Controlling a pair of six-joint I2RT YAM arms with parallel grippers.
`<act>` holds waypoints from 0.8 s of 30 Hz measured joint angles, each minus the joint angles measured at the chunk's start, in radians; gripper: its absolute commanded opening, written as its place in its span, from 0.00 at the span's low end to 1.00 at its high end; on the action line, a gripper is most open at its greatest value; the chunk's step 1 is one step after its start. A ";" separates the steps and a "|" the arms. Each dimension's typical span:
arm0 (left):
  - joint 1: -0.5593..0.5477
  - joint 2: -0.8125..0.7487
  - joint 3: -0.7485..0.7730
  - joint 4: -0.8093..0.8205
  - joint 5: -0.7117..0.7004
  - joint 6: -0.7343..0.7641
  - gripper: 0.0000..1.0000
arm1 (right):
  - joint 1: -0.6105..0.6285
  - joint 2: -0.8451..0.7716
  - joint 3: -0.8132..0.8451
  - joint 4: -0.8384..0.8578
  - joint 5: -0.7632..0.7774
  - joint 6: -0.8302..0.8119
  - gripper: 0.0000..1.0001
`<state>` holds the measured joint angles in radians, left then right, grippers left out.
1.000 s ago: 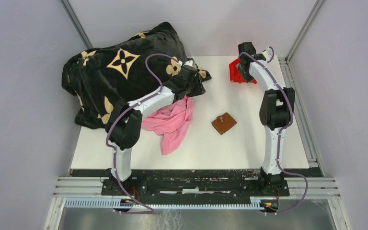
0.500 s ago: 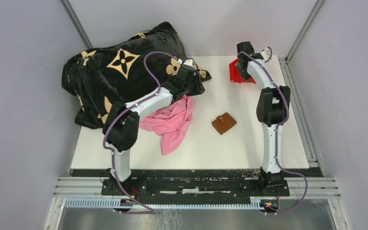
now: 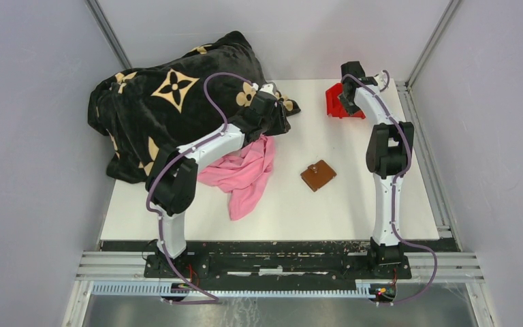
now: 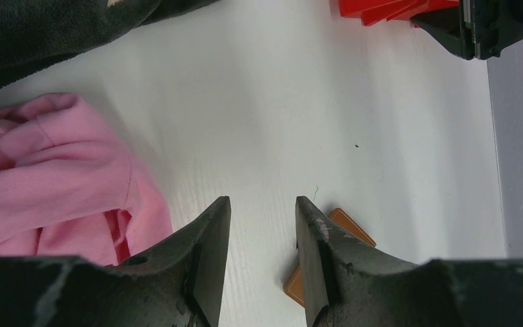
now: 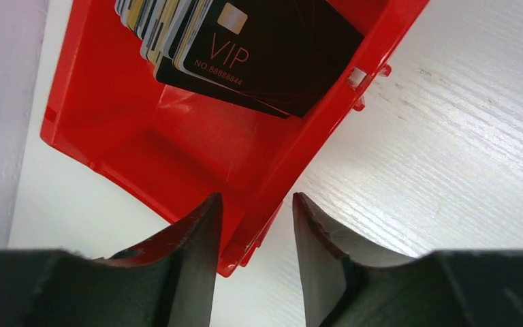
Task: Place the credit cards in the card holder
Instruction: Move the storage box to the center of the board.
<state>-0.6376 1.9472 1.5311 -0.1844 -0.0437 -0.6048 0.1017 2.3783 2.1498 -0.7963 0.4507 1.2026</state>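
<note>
Card holder (image 3: 318, 175) lies flat, long axis diagonal.

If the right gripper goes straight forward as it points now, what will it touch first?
Most likely the red bin: its near corner lies between the open fingers of the right gripper. The stack of cards sits farther inside. Depth is unclear.

Overhead view onto table (image 3: 354, 204); close wrist views, sharing red bin (image 5: 177, 150)
</note>
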 measured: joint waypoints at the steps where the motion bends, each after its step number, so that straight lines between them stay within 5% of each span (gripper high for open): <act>1: 0.002 0.000 0.000 0.000 0.001 0.000 0.48 | -0.002 0.002 0.000 -0.001 -0.006 -0.002 0.44; 9: 0.008 0.000 -0.028 0.008 0.001 0.000 0.48 | -0.013 0.005 -0.010 -0.007 -0.040 -0.030 0.27; 24: 0.009 -0.037 -0.068 0.005 -0.010 0.000 0.48 | -0.021 -0.078 -0.135 -0.005 -0.090 -0.261 0.10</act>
<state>-0.6285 1.9102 1.4635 -0.1791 -0.0536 -0.6052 0.0803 2.3005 2.0144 -0.8017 0.3607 0.9413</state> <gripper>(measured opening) 0.477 0.238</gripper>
